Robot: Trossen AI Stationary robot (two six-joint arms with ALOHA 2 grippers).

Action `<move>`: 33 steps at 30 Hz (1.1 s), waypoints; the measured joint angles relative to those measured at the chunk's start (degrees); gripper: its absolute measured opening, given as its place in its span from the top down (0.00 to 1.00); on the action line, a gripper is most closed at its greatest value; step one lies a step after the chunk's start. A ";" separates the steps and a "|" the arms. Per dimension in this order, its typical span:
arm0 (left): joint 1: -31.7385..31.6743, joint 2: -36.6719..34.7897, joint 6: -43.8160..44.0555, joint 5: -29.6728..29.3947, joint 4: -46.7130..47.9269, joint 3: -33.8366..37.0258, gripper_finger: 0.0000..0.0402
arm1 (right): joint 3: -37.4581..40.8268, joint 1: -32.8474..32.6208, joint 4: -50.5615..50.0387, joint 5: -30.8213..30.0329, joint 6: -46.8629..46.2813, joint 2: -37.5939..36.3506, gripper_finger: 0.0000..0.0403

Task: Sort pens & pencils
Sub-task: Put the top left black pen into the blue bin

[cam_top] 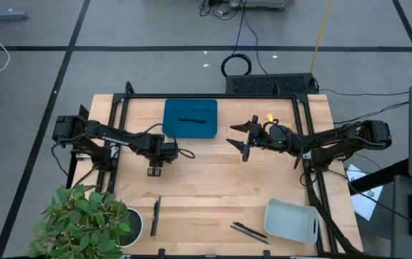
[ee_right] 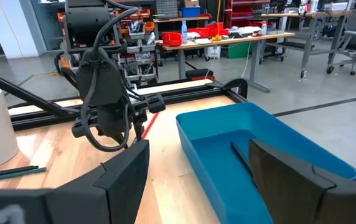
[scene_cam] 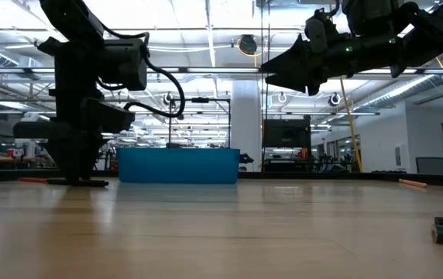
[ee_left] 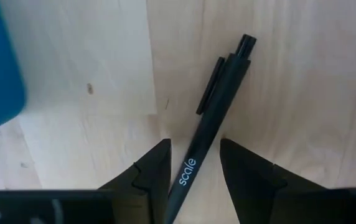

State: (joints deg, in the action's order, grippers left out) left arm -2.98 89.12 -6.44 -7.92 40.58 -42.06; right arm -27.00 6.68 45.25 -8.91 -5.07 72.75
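A black pen (ee_left: 212,118) printed "scale" lies flat on the wooden table, and my left gripper (ee_left: 193,162) points down over it, open, one finger on each side of its barrel. In the high view this gripper (cam_top: 155,170) is in front of the blue tray (cam_top: 190,108), which holds another black pen (cam_top: 191,120). My right gripper (cam_top: 244,142) hovers open and level to the tray's right, holding nothing. More dark sticks lie near the front edge (cam_top: 248,230) and beside the plant pot (cam_top: 155,214). A red pencil (ee_right: 145,127) lies behind the left arm. My left gripper comes from above with its fingers across the pen's barrel, near the printed end (ee_left: 187,171). One finger (ee_left: 156,168) stands right against the barrel and the other (ee_left: 240,165) is a little apart. I cannot tell whether either touches. The pen lies flat on the table.
A pale bin (cam_top: 291,219) stands at the front right, and a potted plant (cam_top: 83,223) at the front left. The black frame rails (cam_top: 310,144) run along both sides of the table. Bare wood lies between the two arms.
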 joint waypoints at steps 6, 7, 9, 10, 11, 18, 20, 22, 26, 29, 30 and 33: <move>0.03 0.02 -0.63 2.12 0.02 0.07 0.88 | 0.00 -0.02 0.02 0.00 -0.06 0.00 0.35; 0.04 0.03 -0.64 2.11 0.07 0.07 0.92 | 0.00 -0.02 0.02 -0.01 -0.06 0.00 0.35; 0.02 0.04 -0.39 2.09 0.07 0.07 0.96 | 0.00 -0.02 0.03 0.00 -0.06 0.00 0.35; 0.04 0.04 -0.09 2.09 0.04 0.07 0.95 | 0.00 -0.02 0.02 0.00 -0.06 0.00 0.35; 0.02 0.05 0.21 2.09 0.05 0.04 0.94 | 0.00 -0.02 0.04 0.00 -0.06 0.00 0.35; 0.10 0.61 1.16 4.49 2.97 -5.06 0.96 | 0.00 -0.02 0.08 0.00 -0.06 0.00 0.35; 0.13 0.39 0.98 5.71 3.96 -7.13 0.97 | 0.00 -0.02 0.10 -0.02 -0.06 0.00 0.35; 0.26 0.42 0.98 5.77 5.41 -8.90 0.96 | 0.00 -0.02 -0.08 -0.01 -0.06 0.00 0.35; 0.71 0.21 0.82 5.74 5.76 -13.20 0.96 | 0.00 -0.02 -0.11 -0.02 -0.06 0.00 0.35; 1.24 -1.44 -0.04 5.67 2.85 -15.19 0.96 | 0.00 -0.02 -0.13 0.00 -0.06 0.00 0.35; 1.29 -2.39 -0.35 5.50 -0.57 -15.35 0.96 | 0.00 -0.02 -0.17 0.00 -0.06 0.00 0.35; 1.36 -5.48 -1.20 5.04 -10.05 -14.37 0.96 | 0.00 -0.02 -0.77 0.00 -0.07 0.00 0.35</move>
State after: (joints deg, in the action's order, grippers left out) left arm -1.63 83.64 -7.64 -2.87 30.52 -56.43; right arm -27.00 6.66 44.49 -8.91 -5.14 72.75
